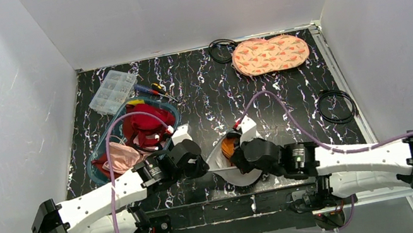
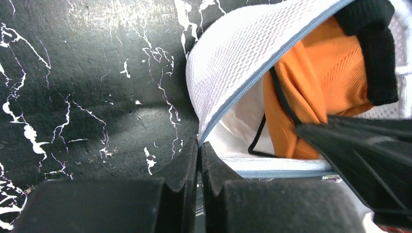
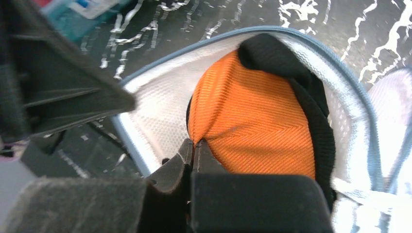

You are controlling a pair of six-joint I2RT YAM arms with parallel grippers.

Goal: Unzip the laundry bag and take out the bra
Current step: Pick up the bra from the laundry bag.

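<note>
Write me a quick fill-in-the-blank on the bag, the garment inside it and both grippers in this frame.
1. The laundry bag is ___, its rim gaping.
2. The bra inside it is ___ with black trim.
3. The right gripper is ___ on the bra's edge.
4. The left gripper, also shut, pinches the ___ at its rim.

Missing words: open; orange; shut; laundry bag.

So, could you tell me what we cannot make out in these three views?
Top view: the right wrist covers part of the laundry bag; the bra shows only as an orange sliver.
Right wrist view: the right gripper is shut at the bra's edge; the closed jaws hide whether fabric is pinched.
Left wrist view: the shut left gripper hides where the zipper trim ends; no pull visible.
</note>
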